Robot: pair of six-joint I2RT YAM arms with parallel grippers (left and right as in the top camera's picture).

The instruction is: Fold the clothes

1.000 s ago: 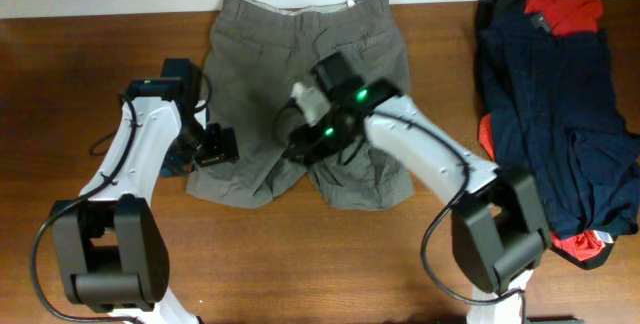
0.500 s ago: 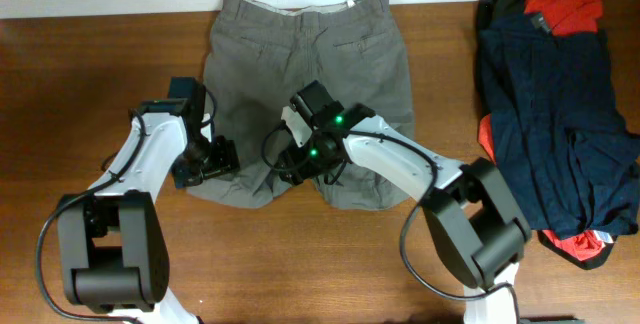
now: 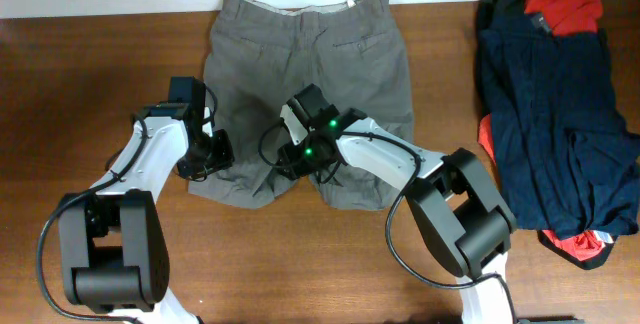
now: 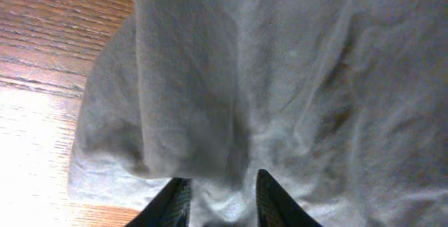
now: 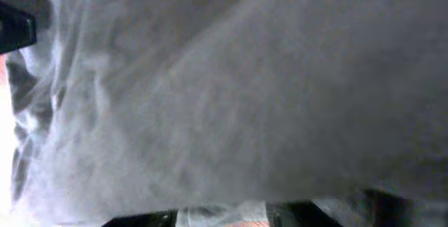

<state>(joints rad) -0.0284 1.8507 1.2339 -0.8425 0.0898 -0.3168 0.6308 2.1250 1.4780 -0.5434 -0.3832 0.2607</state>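
Grey-khaki shorts [image 3: 310, 54] lie flat on the wooden table [image 3: 70, 84], waistband at the far edge, legs toward me. My left gripper [image 3: 213, 152] sits at the outer edge of the left leg near its hem. In the left wrist view its fingertips [image 4: 222, 199] are closing around the shorts' cloth [image 4: 294, 80]. Between the two legs, at the inner edge, is my right gripper [image 3: 285, 159]. The shorts' fabric [image 5: 245, 80] fills the right wrist view, and a strip of it sits between the right gripper's [image 5: 220, 216] dark fingers.
A heap of dark navy garments [image 3: 555, 114] with a red one [image 3: 562, 9] on top lies at the far right of the table. Bare wood [image 4: 56, 31] shows left of the shorts and along the near edge.
The left gripper lowered at the leg's edge and narrowed around the cloth. The right gripper slid left and toward me, from mid-shorts to the inner leg edge, and narrowed too.
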